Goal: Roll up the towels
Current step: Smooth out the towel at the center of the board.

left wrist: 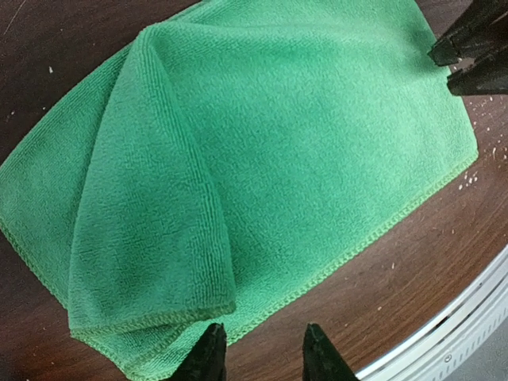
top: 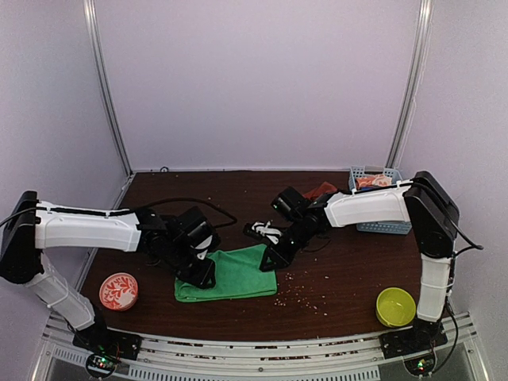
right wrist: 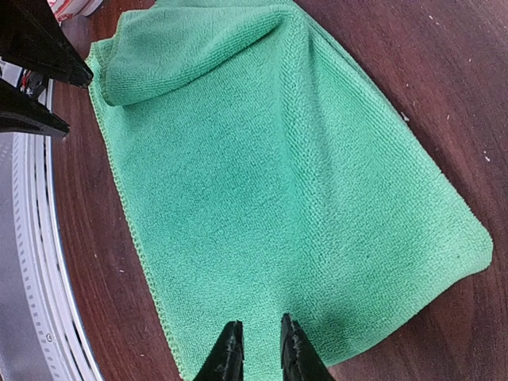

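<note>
The bright green towel [top: 238,274] lies mostly flat on the dark wooden table, in front of both arms. One end is folded over into a loose flap [left wrist: 151,206]. My left gripper [left wrist: 262,353] is open at the towel's near-left hem, one fingertip [left wrist: 210,349] over the edge and the other above bare wood, with nothing between them. My right gripper [right wrist: 260,349] stands over the towel's opposite end [right wrist: 333,262]; its fingers are a narrow gap apart and flat cloth shows between them. A rust-red cloth [top: 321,189] peeks out behind the right arm, mostly hidden.
A blue basket [top: 385,228] stands at the back right. A red patterned bowl [top: 118,291] sits front left and a yellow-green bowl [top: 395,306] front right. Crumbs [top: 305,292] dot the wood right of the towel. The table's metal rail [left wrist: 464,317] runs close to the towel.
</note>
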Tool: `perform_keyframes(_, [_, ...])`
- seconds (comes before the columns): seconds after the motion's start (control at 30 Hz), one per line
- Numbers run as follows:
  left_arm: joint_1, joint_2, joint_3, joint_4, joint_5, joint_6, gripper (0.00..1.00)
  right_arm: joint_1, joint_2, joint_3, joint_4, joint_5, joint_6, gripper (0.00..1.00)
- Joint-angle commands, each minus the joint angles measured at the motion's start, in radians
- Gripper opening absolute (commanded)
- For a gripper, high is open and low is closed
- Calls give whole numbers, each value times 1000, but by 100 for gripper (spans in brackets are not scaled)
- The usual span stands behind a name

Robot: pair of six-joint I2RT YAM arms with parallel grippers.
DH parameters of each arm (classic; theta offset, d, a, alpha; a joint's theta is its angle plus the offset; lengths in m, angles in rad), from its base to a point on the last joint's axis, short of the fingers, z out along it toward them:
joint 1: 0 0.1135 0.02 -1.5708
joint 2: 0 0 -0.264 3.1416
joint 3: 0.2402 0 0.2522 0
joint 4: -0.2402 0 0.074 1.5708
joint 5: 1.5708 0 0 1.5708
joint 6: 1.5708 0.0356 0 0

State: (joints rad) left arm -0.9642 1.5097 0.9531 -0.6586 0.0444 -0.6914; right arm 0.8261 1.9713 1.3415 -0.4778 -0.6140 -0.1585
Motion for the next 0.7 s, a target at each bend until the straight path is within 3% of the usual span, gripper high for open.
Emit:
perform_keyframes(0.0, [-7, 19, -17, 44, -48, -66, 29, -2, 16, -11, 25, -22, 1, 17])
perform_keyframes(0.1, [-12, 32, -20, 45, -56, -87, 24, -2, 21, -12, 26, -27, 2, 17])
perform_keyframes(0.23, [-14, 54, -18, 36, -73, -93, 31, -1, 24, -15, 30, -32, 5, 17])
perform_keyframes(0.47, [-37, 116, 53, -60, -180, -96, 28, -2, 29, -12, 29, -35, 6, 17])
perform_keyframes(0.67, [-48, 154, 81, -58, -194, -104, 8, -2, 38, -6, 25, -39, 7, 17])
